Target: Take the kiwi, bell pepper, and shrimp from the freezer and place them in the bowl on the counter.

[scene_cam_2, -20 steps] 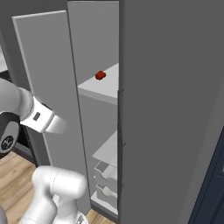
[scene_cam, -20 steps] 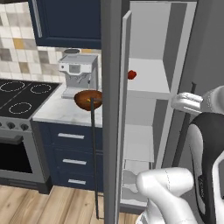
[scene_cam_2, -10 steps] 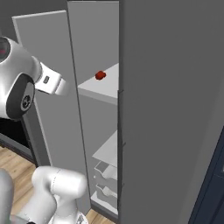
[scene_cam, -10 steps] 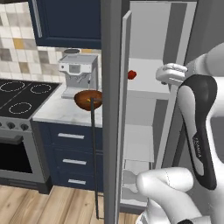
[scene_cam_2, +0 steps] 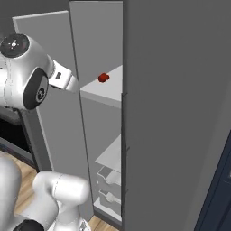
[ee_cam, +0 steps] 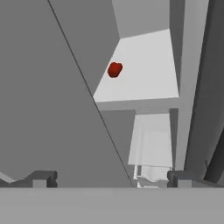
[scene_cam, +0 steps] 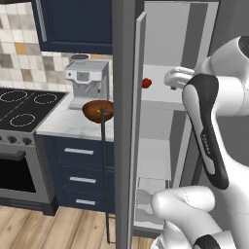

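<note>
My arm has swung up toward the freezer point(scene_cam: 160, 146); my wide-open claw point(ee_cam: 109, 178) now faces the bell pepper point(ee_cam: 114, 69) ahead, reachable next.

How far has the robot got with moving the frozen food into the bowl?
Done: the freezer stands open. In hand: nothing; the open fingers point at the bell pepper on its shelf. Left: only the pepper must still reach the bowl.

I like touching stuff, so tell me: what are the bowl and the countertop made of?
The bowl looks like wood: reddish-brown, with a soft sheen on its rim. Since this is a rendered picture, it could also be glazed clay. The counter looks like polished marble or stone: white with faint grey veins, smooth and flat.
</note>
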